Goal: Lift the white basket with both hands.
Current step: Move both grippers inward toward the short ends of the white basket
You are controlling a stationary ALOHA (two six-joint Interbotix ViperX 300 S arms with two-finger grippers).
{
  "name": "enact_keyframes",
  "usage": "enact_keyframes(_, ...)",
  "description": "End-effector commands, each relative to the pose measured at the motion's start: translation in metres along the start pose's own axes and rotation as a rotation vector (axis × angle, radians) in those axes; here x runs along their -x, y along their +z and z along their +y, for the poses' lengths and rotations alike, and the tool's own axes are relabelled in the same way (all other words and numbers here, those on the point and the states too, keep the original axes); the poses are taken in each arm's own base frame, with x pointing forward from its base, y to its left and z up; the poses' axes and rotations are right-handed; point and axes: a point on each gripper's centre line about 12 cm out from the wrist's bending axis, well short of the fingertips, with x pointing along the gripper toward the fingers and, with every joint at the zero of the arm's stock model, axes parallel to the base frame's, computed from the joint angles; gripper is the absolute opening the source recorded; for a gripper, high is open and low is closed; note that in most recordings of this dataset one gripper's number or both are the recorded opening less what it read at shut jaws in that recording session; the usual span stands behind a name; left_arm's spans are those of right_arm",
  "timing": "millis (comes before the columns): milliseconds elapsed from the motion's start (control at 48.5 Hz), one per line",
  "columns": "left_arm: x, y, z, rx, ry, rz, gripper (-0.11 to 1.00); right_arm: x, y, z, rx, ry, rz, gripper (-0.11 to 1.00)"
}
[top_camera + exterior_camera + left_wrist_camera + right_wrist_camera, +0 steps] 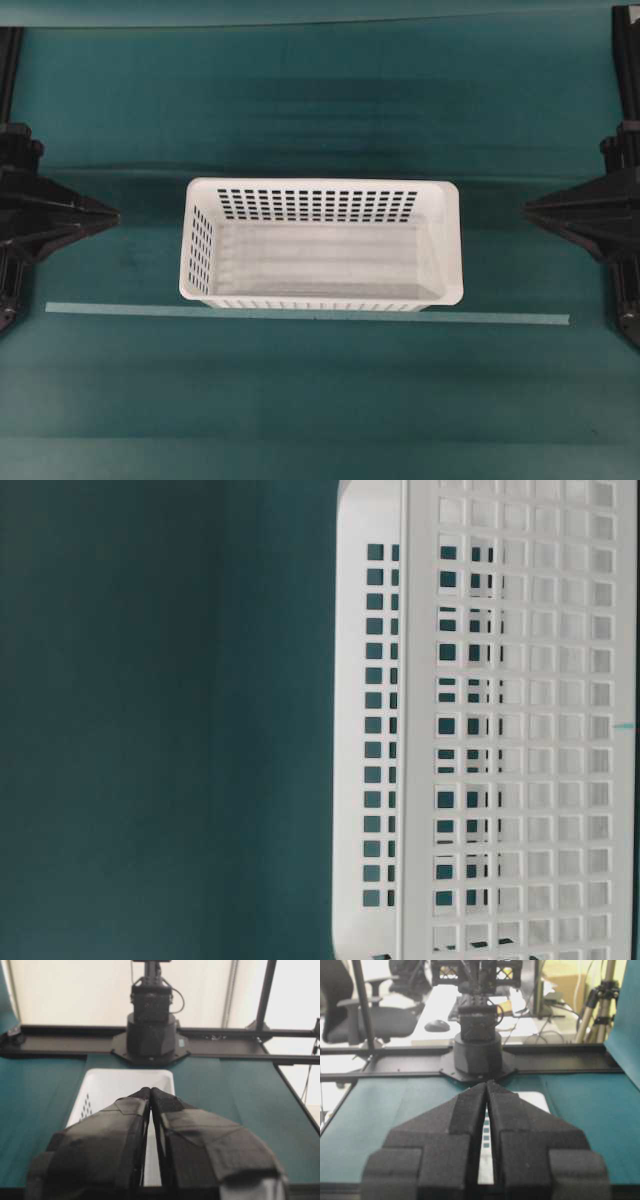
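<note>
Left gripper [150,1091] closed, empty | right gripper [486,1084] closed, empty | white basket [322,186] untouched | open both, take 9 and 3 o'clock rims level.

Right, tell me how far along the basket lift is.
Nothing is done yet. The white basket sits empty on the green table, just behind the pale tape line. The left gripper and right gripper are both shut, holding nothing, back at the table's sides and aimed at the basket. No approach shows. Left to do: open, reach in, grasp both ends, lift together.
</note>
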Motion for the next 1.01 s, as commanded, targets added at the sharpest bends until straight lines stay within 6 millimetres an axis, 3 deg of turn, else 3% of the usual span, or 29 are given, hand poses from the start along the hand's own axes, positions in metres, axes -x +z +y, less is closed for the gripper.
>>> enact_keyframes(0, -0.007, 0.007, -0.001, 0.057, -0.005, -0.006, 0.14, -0.001, 0.003, 0.0, -0.015, -0.001, -0.008, 0.14)
enact_keyframes(62, -0.009, 0.011, -0.001, 0.105, -0.005, -0.01, 0.09, -0.002, 0.004, -0.002, -0.064, -0.014, 0.015, 0.15)
enact_keyframes(144, -0.011, 0.018, -0.001, 0.173, -0.008, -0.019, -0.01, -0.004, 0.008, -0.004, -0.155, -0.034, 0.068, 0.04)
enact_keyframes(206, -0.013, 0.023, -0.001, 0.217, -0.009, -0.018, -0.05, -0.006, 0.013, -0.006, -0.245, -0.048, 0.114, 0.02)
enact_keyframes(536, -0.022, 0.054, 0.009, 0.497, 0.082, 0.158, -0.05, -0.01, 0.057, -0.036, -0.764, -0.234, 0.183, 0.02)
enact_keyframes(763, -0.029, 0.081, 0.016, 0.738, 0.147, 0.175, -0.05, -0.018, 0.077, -0.043, -0.891, -0.295, 0.279, 0.02)
enact_keyframes(886, -0.037, 0.092, 0.016, 0.839, 0.165, 0.186, -0.05, -0.026, 0.08, -0.043, -1.002, -0.334, 0.37, 0.02)
enact_keyframes(989, -0.049, 0.098, 0.017, 0.919, 0.187, 0.205, -0.05, -0.033, 0.068, -0.041, -1.141, -0.414, 0.512, 0.02)
